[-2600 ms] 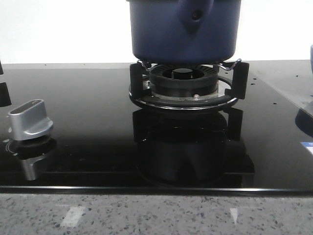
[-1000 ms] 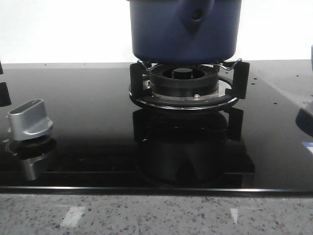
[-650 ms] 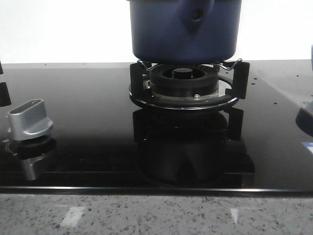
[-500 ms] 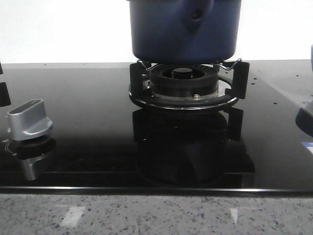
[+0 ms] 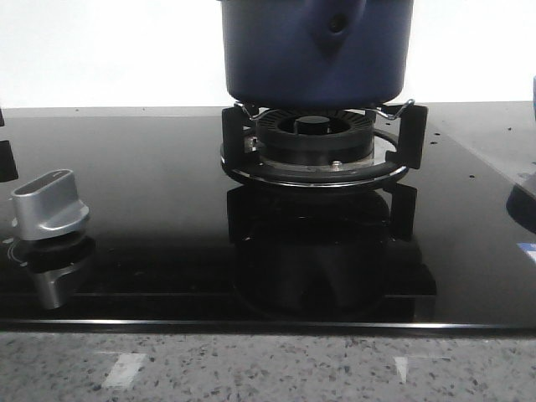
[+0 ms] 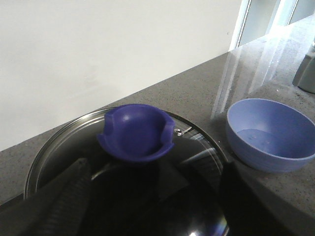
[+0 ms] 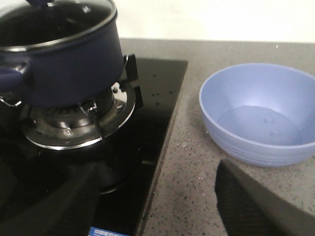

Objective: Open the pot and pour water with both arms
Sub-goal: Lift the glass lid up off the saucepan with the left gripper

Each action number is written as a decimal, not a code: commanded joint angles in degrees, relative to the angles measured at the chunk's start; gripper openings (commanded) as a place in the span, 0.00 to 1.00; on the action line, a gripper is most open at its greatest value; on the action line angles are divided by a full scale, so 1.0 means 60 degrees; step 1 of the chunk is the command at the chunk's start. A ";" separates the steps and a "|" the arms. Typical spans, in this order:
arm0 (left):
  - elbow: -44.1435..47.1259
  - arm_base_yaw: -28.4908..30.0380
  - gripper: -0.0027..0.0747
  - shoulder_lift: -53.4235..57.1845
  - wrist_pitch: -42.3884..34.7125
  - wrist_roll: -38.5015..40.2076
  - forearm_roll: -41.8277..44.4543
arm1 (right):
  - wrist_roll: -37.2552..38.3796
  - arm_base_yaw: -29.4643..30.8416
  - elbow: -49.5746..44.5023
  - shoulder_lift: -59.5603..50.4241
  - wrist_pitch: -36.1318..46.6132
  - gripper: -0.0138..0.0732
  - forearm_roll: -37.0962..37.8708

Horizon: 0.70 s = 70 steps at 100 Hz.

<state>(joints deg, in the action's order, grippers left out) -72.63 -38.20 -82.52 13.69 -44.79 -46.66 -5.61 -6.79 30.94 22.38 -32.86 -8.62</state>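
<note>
The dark navy-blue pot (image 5: pixel 316 52) sits on the gas burner (image 5: pixel 314 146) at the back centre, its handle mount with a round hole facing me. A glass lid (image 6: pixel 197 147) with a cupped blue knob (image 6: pixel 135 132) covers it. My left gripper (image 6: pixel 152 206) hovers open just above the lid, short of the knob, one finger on each side of it and nothing held. My right gripper (image 7: pixel 157 206) is open and empty above the edge between hob and counter, with the pot (image 7: pixel 64 59) to one side. Any water in the pot is hidden.
A light blue bowl (image 7: pixel 261 115) stands on the speckled counter beside the hob, also seen as the bowl (image 6: pixel 270 135) near the lid. A silver control knob (image 5: pixel 50 203) sits on the black glass hob (image 5: pixel 151 167) at the front left. A white wall rises behind.
</note>
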 commanded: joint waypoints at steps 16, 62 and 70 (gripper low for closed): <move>-0.0938 -0.0045 0.66 -0.0348 -0.0483 -0.0254 -0.0415 | 0.0006 0.0005 0.1035 0.1426 0.0693 0.68 0.0208; -0.1408 0.2608 0.66 -0.0797 0.4248 -0.6246 -0.7088 | 0.0006 0.0005 0.1105 0.1846 0.0693 0.68 0.0424; -0.1408 0.2608 0.66 -0.0921 0.4311 -0.6387 -0.7050 | 0.0006 0.0005 0.1105 0.1846 0.0713 0.68 0.0424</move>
<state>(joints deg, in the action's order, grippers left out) -78.85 -22.68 -89.30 36.53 -80.93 -85.15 -5.50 -6.79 35.34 33.04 -32.87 -6.60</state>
